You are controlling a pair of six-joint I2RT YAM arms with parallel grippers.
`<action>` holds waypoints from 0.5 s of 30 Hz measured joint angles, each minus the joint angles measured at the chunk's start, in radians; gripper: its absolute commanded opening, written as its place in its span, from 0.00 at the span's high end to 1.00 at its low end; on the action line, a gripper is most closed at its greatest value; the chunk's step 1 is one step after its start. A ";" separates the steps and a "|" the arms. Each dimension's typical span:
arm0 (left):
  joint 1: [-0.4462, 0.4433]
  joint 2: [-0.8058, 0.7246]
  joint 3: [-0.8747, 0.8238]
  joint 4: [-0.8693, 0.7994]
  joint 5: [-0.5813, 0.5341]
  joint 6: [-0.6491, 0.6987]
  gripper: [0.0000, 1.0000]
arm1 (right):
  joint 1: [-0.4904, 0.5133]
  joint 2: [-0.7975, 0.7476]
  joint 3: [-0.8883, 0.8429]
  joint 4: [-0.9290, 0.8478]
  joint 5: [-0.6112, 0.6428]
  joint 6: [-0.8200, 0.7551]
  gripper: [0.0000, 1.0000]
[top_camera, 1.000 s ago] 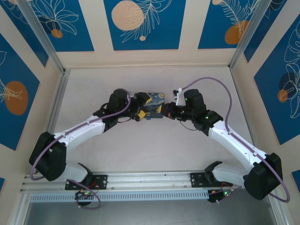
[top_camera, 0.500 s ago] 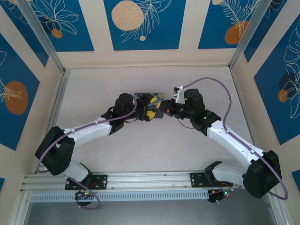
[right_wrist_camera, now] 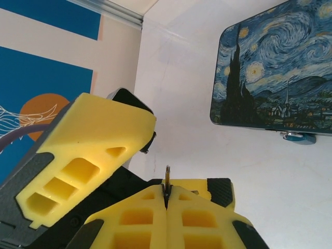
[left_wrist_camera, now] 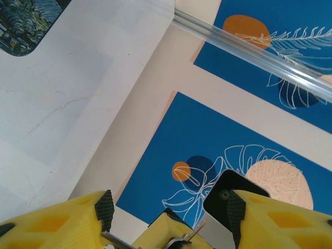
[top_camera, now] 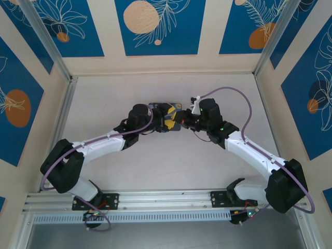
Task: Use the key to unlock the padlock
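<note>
My right gripper (right_wrist_camera: pixel 167 196) is shut on the key (right_wrist_camera: pixel 167 182), whose thin grey blade sticks up edge-on between its yellow fingertips. The key's tip (left_wrist_camera: pixel 199 229) also shows in the left wrist view, jutting from those fingers low in frame. My left gripper (left_wrist_camera: pixel 169 207) stands open, with its fingers either side of the right gripper's fingertips. A small blue piece with a silvery bit (right_wrist_camera: pixel 298 137) pokes out at the Starry Night tin's (right_wrist_camera: pixel 275 67) lower edge and looks like the padlock. From above, both grippers (top_camera: pixel 167 117) (top_camera: pixel 182 120) meet over the tin (top_camera: pixel 157 109).
The tin lies flat on the pale table (top_camera: pixel 166 161) near the middle. Blue-and-cream patterned walls (top_camera: pixel 155 26) and aluminium rails (top_camera: pixel 62 114) close in the table at the back and sides. Purple cables loop off both arms.
The left arm has swung right, bringing its gripper over the tin. The right gripper has shifted only slightly, and the two grippers now meet.
</note>
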 measured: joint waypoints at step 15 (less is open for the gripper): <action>0.000 0.000 -0.008 -0.001 -0.037 -0.001 0.53 | -0.003 -0.025 -0.040 -0.008 0.044 0.007 1.00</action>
